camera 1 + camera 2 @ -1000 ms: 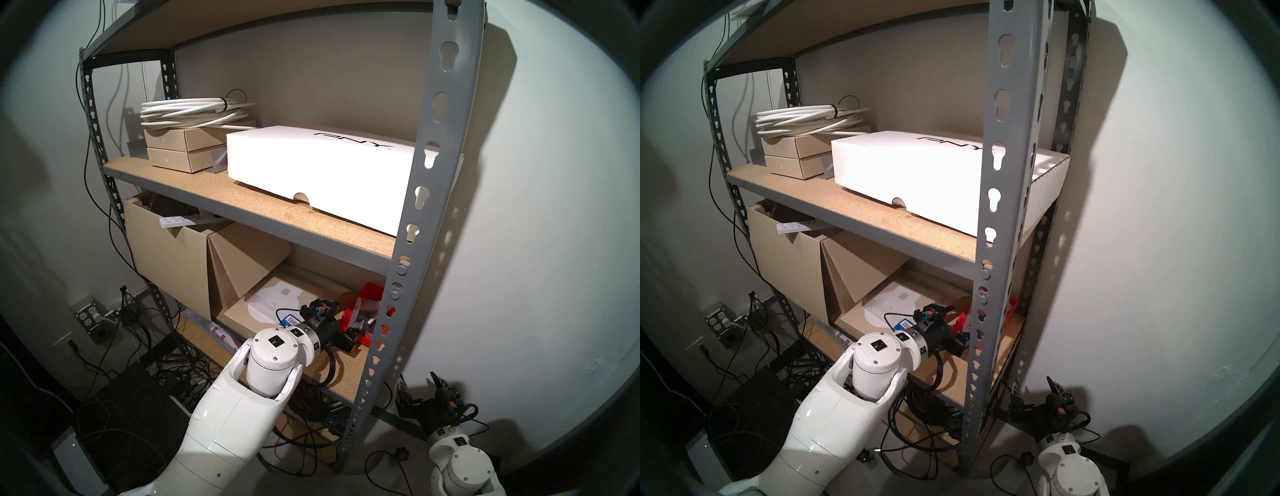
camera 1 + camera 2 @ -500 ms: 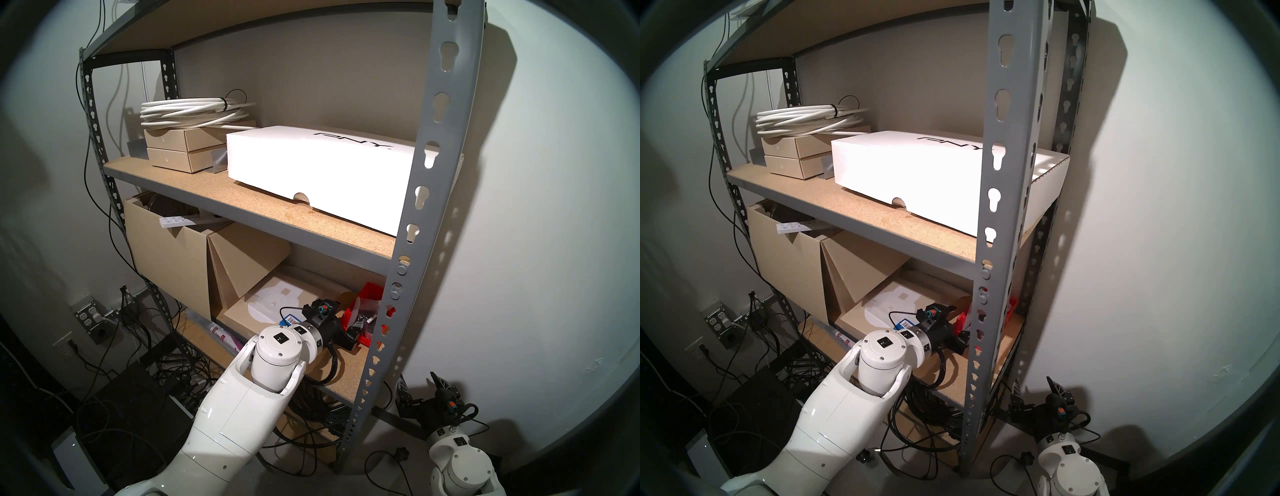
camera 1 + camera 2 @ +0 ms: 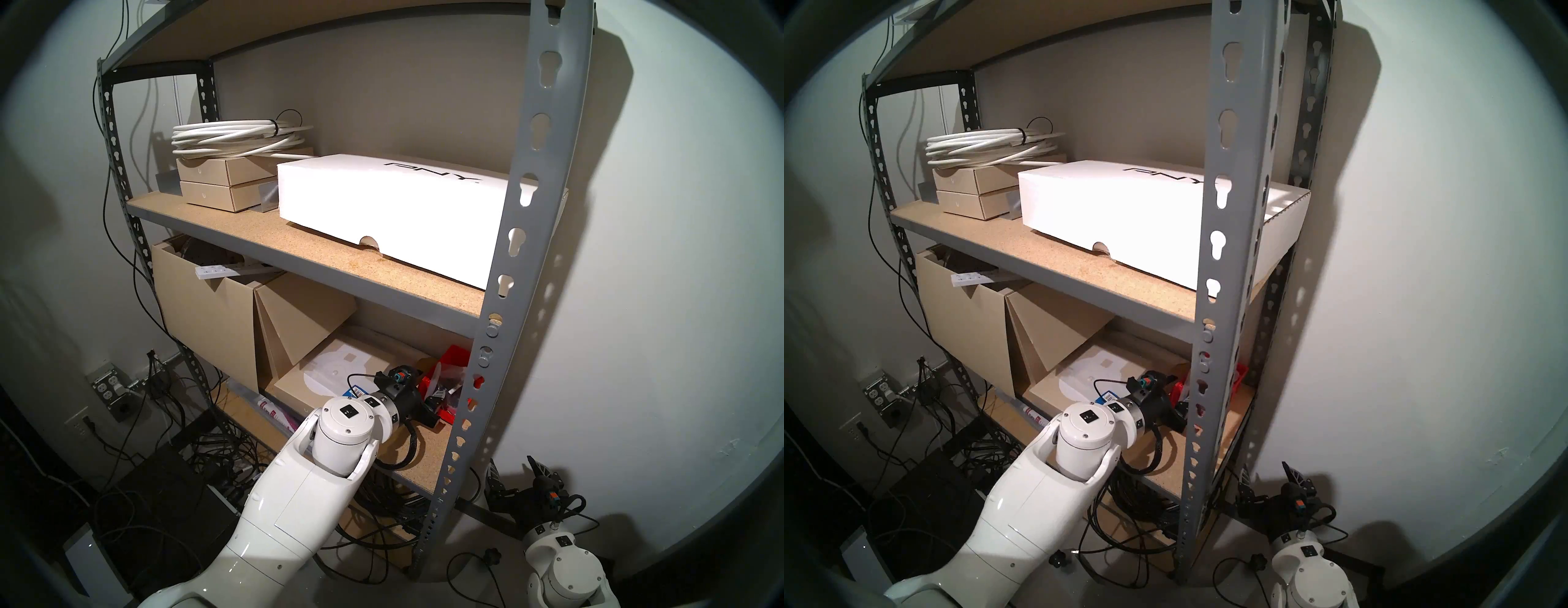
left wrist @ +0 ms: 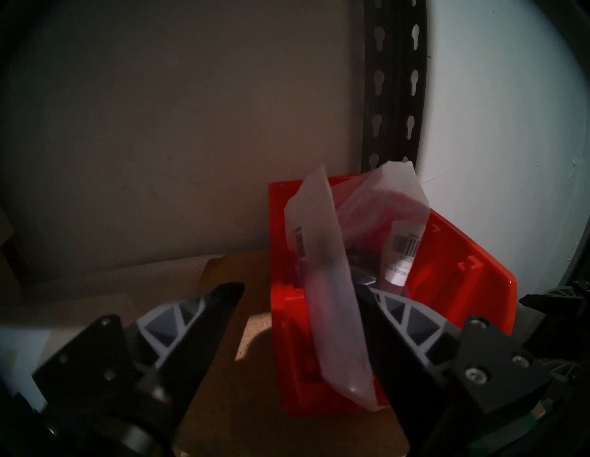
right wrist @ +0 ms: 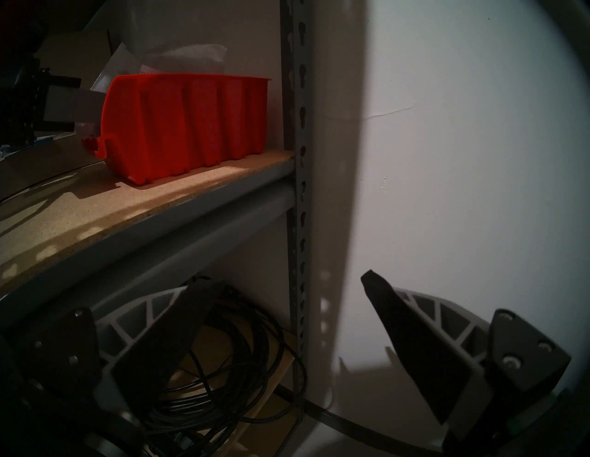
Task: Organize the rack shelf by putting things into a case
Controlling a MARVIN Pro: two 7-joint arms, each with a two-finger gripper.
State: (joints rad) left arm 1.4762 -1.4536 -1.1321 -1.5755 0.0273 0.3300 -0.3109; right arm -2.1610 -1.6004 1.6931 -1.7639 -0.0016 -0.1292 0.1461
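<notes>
The red bin (image 4: 453,255) sits on the lower board of the grey rack (image 3: 515,237), at about 4 o'clock in the head views, set back behind the right front upright. Two clear bags stand in it: a long bag (image 4: 325,287) leaning out over the bin's near wall, and a second bag (image 4: 386,204) behind it with a white barcode label. Dark parts lie low between them.

The left gripper (image 4: 298,288) is at the bin's near end with its jaws spread; one finger (image 4: 392,322) lies against the long bag's side, the other (image 4: 204,312) stands well clear at 9 o'clock over the bare board, so nothing is pinched.

The right gripper (image 5: 281,284) hangs below shelf level at 5 o'clock in the head views, fingers wide apart and empty.

The left wrist view best shows the bags' labels and the bin's inside. Only the right wrist view shows the bin's ribbed outer wall (image 5: 191,127); it and the head views show a coil of black cable (image 5: 223,367) beneath the shelf. The head views alone show the white PNY box (image 3: 394,204) and the open cardboard boxes (image 3: 212,314).
</notes>
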